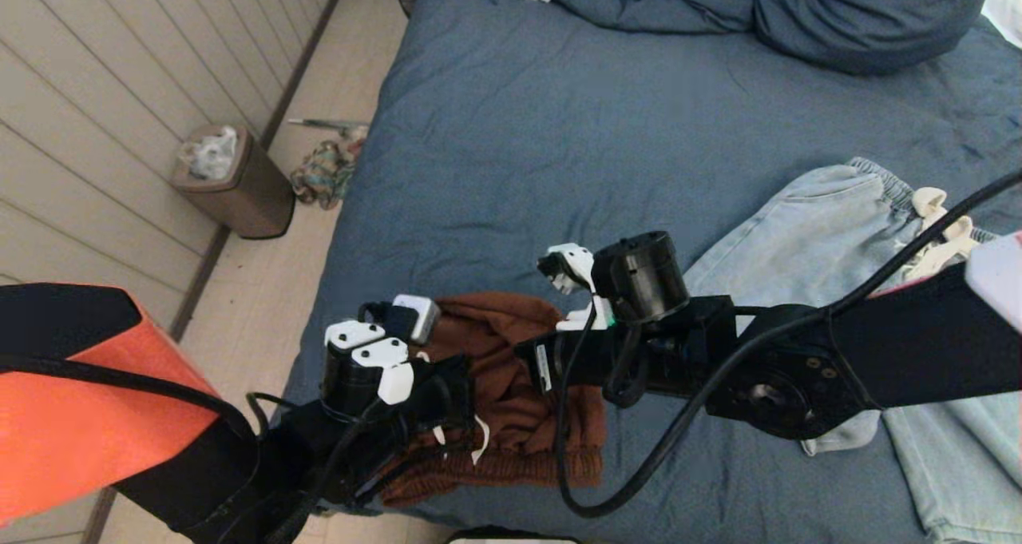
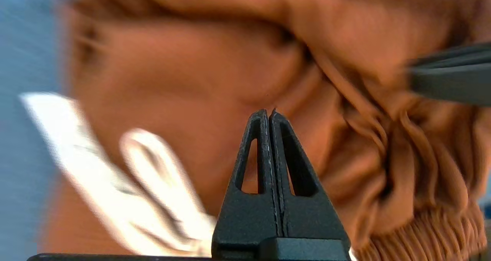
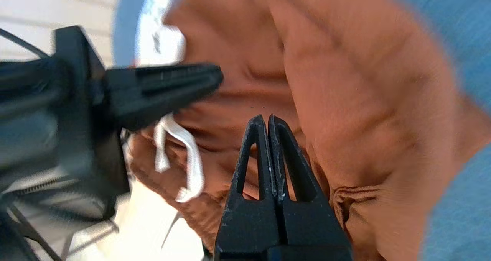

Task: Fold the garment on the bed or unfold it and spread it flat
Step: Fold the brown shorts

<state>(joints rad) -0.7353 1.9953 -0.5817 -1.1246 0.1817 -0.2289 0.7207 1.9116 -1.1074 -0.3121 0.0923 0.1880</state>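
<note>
On the bed (image 1: 511,129), a bunched sweatshirt (image 1: 511,384) lies at the near edge, toward the near left corner. A pair of trousers (image 1: 806,240) lies to its right, reaching the bed's right edge. The duvet (image 1: 798,9) sits piled along the far edge. Both grippers hang over the sweatshirt: the left gripper (image 2: 268,115) at its left side, the right gripper (image 3: 267,119) just beside it. On the floor left of the bed stands a bin (image 1: 231,180) against the wall.

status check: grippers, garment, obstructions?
Left gripper and right gripper shut, empty, over brown garment. Garment bunched at bed edge. Light-blue trousers alongside.
</note>
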